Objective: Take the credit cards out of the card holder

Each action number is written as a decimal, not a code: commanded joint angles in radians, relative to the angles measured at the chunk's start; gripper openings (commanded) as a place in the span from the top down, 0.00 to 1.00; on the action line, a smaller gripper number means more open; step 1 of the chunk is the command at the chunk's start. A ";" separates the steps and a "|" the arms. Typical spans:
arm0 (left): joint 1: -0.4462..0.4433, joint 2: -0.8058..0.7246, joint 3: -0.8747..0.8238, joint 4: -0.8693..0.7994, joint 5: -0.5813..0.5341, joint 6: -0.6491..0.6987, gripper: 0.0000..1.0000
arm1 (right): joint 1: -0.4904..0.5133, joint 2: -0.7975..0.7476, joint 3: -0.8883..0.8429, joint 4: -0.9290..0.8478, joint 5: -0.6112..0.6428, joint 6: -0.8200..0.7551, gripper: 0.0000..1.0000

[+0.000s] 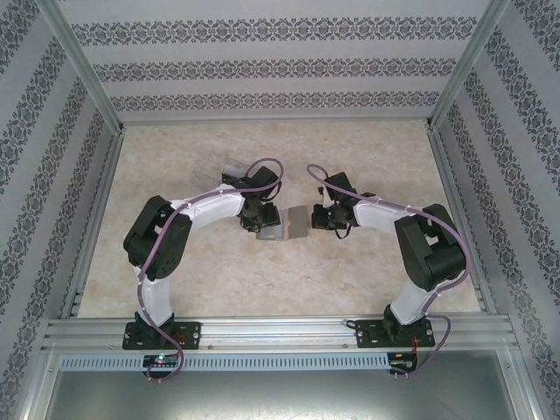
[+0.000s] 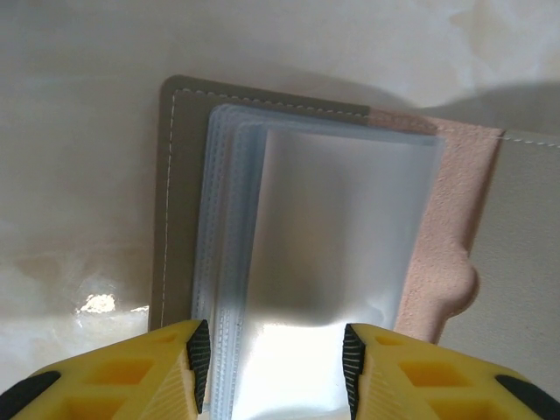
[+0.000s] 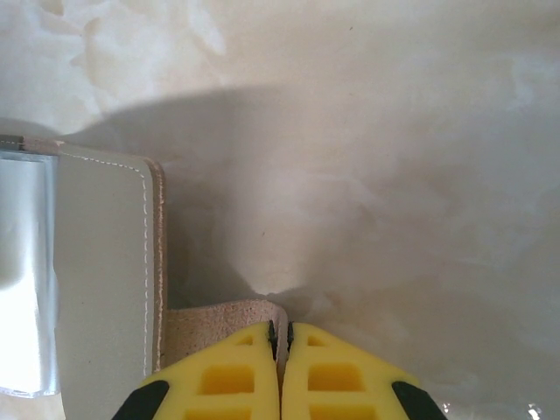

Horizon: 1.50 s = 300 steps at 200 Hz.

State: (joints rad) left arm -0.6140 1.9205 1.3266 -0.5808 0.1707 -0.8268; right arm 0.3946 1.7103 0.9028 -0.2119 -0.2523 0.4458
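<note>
We look down on a pale, marbled tabletop (image 1: 367, 157) boxed in by patterned paper walls (image 1: 262, 61) and a metal frame (image 1: 280, 332). The card holder (image 1: 296, 223) lies open near the middle of the tabletop, well apart from every edge, with the two arms meeting over it. Our right gripper (image 3: 280, 335) is closed on the soft pinkish flap (image 3: 219, 319) at the holder's edge, which seems to pin the holder flat. Our left gripper (image 2: 273, 354) stands with its jaws apart over the near end of the clear sleeves (image 2: 341, 227). We cannot tell whether the ribbed black pads (image 2: 199, 354) touch the plastic. We see no credit cards lying loose on the tabletop, so we judge the task to be at an early stage: the holder is opened and steadied, and the cards are yet to come out. The sleeves are frosted, glossy and stacked like pages. They are too cloudy for us to say what sits inside. The cover (image 2: 179, 192) is a matte grey rectangle with rounded corners and a line of white stitching. The flap looks like suede.
</note>
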 commanded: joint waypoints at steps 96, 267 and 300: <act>-0.018 0.039 0.026 -0.003 0.054 0.032 0.56 | -0.002 0.012 -0.010 0.017 -0.010 0.010 0.93; -0.019 -0.046 0.021 0.022 0.027 0.112 0.61 | 0.003 0.009 -0.008 0.011 -0.013 0.011 0.93; -0.020 -0.051 0.008 0.064 0.067 0.097 0.61 | 0.003 0.008 -0.008 0.011 -0.013 0.011 0.93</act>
State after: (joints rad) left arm -0.6163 1.9003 1.3342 -0.5598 0.2016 -0.7372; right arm 0.3950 1.7142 0.9028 -0.2043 -0.2527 0.4461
